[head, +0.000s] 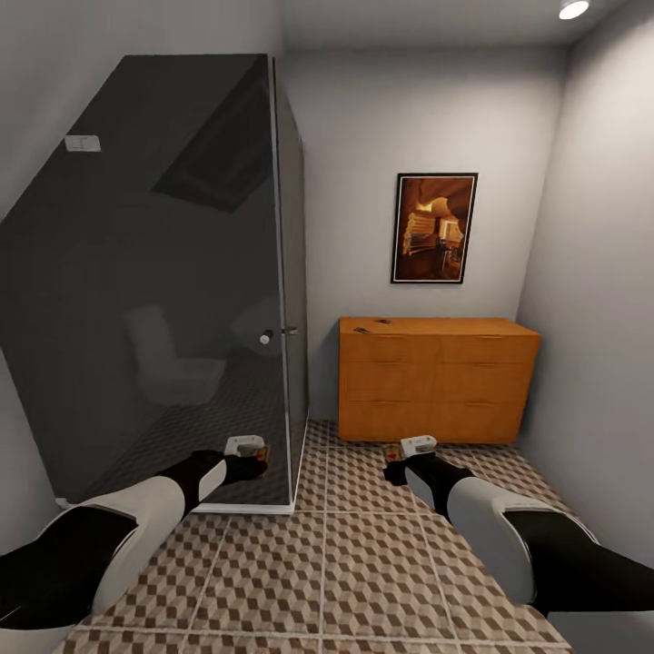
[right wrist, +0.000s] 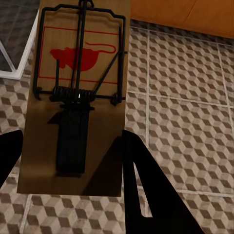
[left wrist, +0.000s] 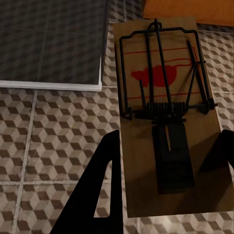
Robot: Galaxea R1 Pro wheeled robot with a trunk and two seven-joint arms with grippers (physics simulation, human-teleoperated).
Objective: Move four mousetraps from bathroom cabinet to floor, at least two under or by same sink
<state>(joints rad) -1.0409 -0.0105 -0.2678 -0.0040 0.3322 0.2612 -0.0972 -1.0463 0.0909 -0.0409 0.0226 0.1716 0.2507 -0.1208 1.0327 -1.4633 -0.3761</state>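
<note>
Head view: both arms reach forward over the bathroom floor (head: 363,563), the left hand (head: 247,451) at lower left of centre beside the dark glass shower enclosure (head: 154,300), the right hand (head: 411,451) at lower right of centre. Each hand pinches one mousetrap across its width: the left wrist view shows a wooden trap (left wrist: 165,122) with wire bar and red mouse print between two dark fingers (left wrist: 105,180); the right wrist view shows a second mousetrap (right wrist: 78,97) held likewise.

The step in hand appears to be carrying both traps to a resting place on the tiles. To do it well, keep each trap level, lower it until flat on the floor before spreading the fingers, and choose a spot beside a sink; a sink shows only faintly in the dark shower glass.

The cabinet (head: 436,377) stands against the far wall at centre right, drawers shut. Two small dark items on its top, upper left corner, are probably the remaining mousetraps (head: 372,325); too small to confirm.
</note>
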